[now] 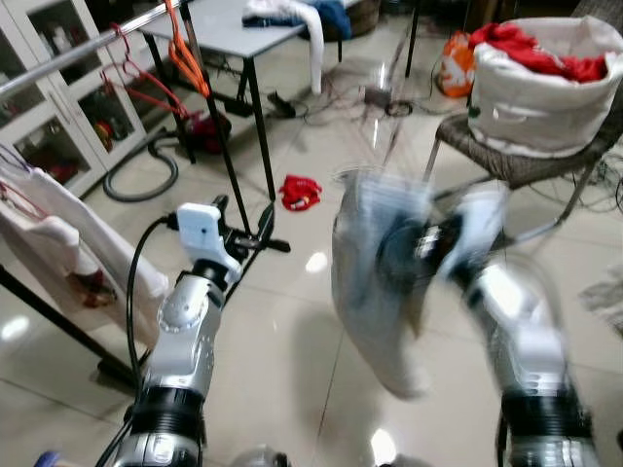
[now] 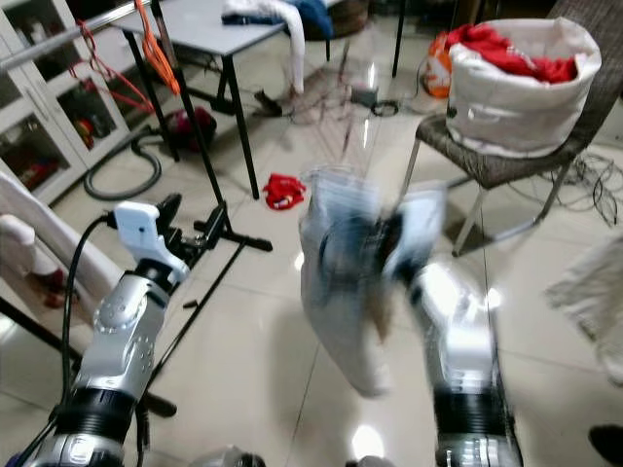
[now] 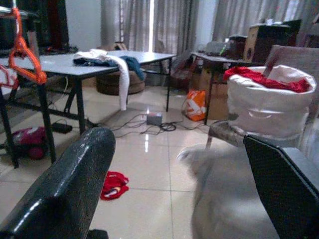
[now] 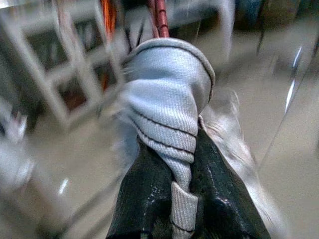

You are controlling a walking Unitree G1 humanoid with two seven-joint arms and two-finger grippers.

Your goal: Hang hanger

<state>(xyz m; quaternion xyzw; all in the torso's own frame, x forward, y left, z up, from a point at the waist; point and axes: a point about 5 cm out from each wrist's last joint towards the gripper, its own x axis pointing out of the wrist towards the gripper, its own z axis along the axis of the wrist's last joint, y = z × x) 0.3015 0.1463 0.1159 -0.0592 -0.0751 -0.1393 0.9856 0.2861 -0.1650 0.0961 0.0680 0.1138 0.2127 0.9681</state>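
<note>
Left eye view: right gripper (image 1: pixel 428 248), blurred, carries a pale blue-grey garment (image 1: pixel 375 292) at mid-floor; the clothes rail (image 1: pixel 88 44) with orange hangers (image 1: pixel 185 53) stands well apart, up to the left. Left gripper (image 1: pixel 243 233) hangs released, grasping nothing.

Left wrist view: fingers (image 3: pixel 60 189) spread apart; laundry basket (image 3: pixel 269 107) beyond.

Right wrist view: gripper clenched on the garment's waistband around a red hanger (image 4: pixel 160 15). Advice: steady the swing, then raise the hook above the rail before lowering it on
</note>
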